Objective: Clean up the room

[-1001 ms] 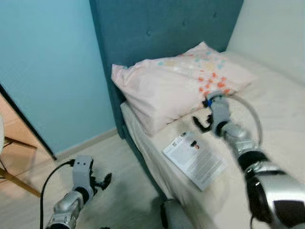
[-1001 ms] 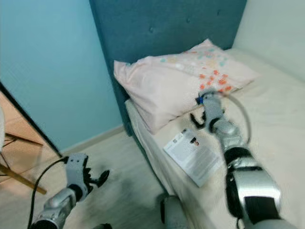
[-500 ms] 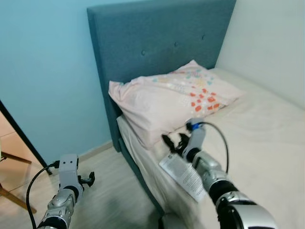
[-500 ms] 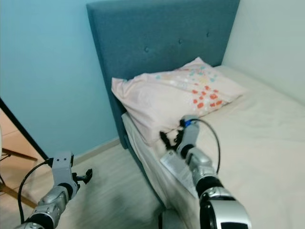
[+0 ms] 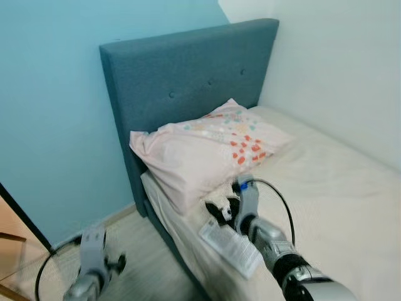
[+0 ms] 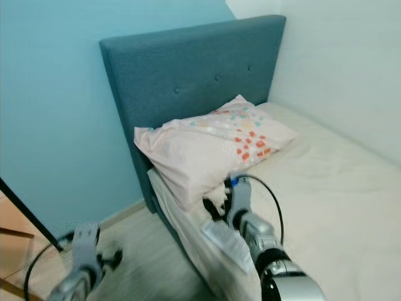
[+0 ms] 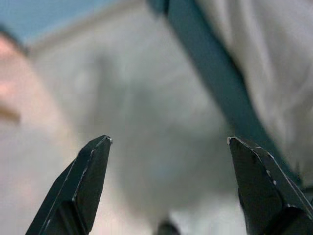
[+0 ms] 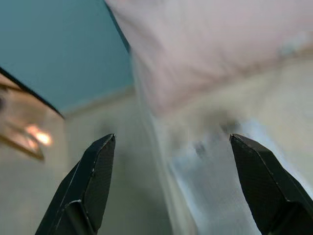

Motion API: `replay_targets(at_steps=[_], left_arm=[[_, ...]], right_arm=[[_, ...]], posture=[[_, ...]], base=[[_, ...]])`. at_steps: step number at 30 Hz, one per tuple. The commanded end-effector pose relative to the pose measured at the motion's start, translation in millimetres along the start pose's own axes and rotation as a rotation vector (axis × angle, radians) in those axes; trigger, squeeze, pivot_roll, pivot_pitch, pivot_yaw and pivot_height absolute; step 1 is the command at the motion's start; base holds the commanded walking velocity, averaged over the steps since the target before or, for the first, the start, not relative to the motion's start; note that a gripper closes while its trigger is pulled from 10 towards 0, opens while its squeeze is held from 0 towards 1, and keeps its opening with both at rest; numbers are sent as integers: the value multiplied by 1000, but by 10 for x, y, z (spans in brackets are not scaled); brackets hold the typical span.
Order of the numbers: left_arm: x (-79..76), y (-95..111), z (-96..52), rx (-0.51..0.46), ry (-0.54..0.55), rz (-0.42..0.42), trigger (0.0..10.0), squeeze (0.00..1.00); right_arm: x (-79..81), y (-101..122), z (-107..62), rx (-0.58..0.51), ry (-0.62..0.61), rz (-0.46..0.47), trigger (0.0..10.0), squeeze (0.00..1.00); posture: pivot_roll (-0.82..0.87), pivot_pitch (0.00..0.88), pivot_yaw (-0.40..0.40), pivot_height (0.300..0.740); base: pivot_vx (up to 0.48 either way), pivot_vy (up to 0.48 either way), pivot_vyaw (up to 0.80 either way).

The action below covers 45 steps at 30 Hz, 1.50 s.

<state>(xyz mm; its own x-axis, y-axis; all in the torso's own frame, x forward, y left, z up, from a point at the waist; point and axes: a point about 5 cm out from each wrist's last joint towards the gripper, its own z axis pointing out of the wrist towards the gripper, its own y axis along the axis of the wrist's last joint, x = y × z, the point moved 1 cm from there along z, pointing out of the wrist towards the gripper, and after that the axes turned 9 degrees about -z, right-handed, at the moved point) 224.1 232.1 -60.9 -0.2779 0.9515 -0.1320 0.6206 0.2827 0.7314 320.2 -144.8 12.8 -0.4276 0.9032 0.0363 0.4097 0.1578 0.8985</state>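
Note:
A white printed booklet [image 5: 229, 246] lies flat on the cream bed [image 5: 338, 207], close to its left edge. Just beyond it rests a pink pillow [image 5: 203, 141] with coloured spots, against the teal headboard [image 5: 182, 81]. My right gripper [image 5: 220, 211] hovers open over the booklet's far end, right below the pillow's front edge. In the right wrist view the right gripper [image 8: 172, 137] is spread wide, with the blurred booklet [image 8: 215, 161] and the pillow [image 8: 205, 49] beyond it. My left gripper [image 7: 168, 140] hangs low and open over the pale floor beside the bed.
A light blue wall [image 5: 44, 125] stands left of the headboard, and a white wall [image 5: 351, 75] runs along the bed's far side. The pale wooden floor [image 5: 138, 251] lies between bed and blue wall. A wooden chair leg [image 5: 7, 237] shows at far left.
The camera has pulled back and up. My right gripper has slid from beside the pillow's corner toward the bed's left edge, over the booklet's far end. The left arm has risen a little.

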Motion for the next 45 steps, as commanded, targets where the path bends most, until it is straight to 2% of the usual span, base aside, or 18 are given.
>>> replay_targets(at_steps=[1,3,5,6,7,9,10,11,12,14,15,16,20,24,29,34,39,45], left_arm=[[77,-183,-49,65,48,-33,10000,0],[131,-311,-95,105,72,-19,10000,0],[138,-335,-103,113,75,-12,10000,0],[178,-483,-158,165,93,-1,10000,0],[178,-483,-158,165,93,-1,10000,0],[214,-654,-227,231,106,39,10000,0],[214,-654,-227,231,106,39,10000,0],[250,-782,-288,276,121,48,10000,0],[250,-782,-288,276,121,48,10000,0],[270,-817,-310,283,126,44,10000,0],[270,-817,-310,283,126,44,10000,0],[277,-817,-311,284,129,47,10000,0],[298,-814,-313,294,133,63,10000,0],[308,-802,-309,298,135,73,10000,0],[267,-741,-271,283,123,93,10000,0],[229,-729,-256,281,105,105,10000,0],[211,-757,-262,295,102,113,10000,0],[214,-814,-287,320,104,110,10000,0]], right_arm=[[-70,-346,-139,126,-45,25,10000,0],[-113,-580,-259,203,-81,51,10000,0],[-120,-624,-283,217,-88,57,10000,0],[-102,-883,-415,300,-111,105,10000,0],[-102,-883,-415,300,-111,105,10000,0],[-66,-1201,-604,413,-149,153,10000,0],[-66,-1201,-604,413,-149,153,10000,0],[-11,-1520,-838,524,-183,209,10000,0],[-11,-1520,-838,524,-183,209,10000,0],[22,-1728,-1021,604,-209,200,10000,0],[22,-1728,-1021,604,-209,200,10000,0],[17,-1893,-1194,678,-282,219,10000,0],[84,-2023,-1315,741,-283,234,10000,0],[97,-2026,-1311,745,-280,223,10000,0],[122,-1969,-1218,750,-260,154,10000,0],[128,-1950,-1188,755,-259,127,10000,0],[135,-1972,-1210,772,-257,113,10000,0],[134,-2057,-1319,811,-264,107,10000,0]], posture=[[-80,0,-49,716],[-78,0,-51,726],[-78,0,-51,731],[-81,0,-48,740],[-81,0,-48,740],[-82,0,-46,740],[-82,0,-46,740],[-82,0,-46,740],[-82,0,-46,740],[-81,0,-40,740],[-81,0,-40,740],[-74,0,-42,740],[-81,0,-35,740],[-85,0,-32,740],[-88,0,-25,740],[-92,0,-23,740],[-96,0,-26,740],[-99,0,-29,740]], base=[[0,0,0],[0,0,0],[0,0,0],[0,0,0],[0,0,0],[0,0,0],[0,0,0],[0,0,0],[0,0,0],[0,0,0],[0,0,0],[0,0,0],[0,0,-192],[0,0,-767],[0,0,-763],[0,0,-763],[0,0,-763],[0,0,-763]])
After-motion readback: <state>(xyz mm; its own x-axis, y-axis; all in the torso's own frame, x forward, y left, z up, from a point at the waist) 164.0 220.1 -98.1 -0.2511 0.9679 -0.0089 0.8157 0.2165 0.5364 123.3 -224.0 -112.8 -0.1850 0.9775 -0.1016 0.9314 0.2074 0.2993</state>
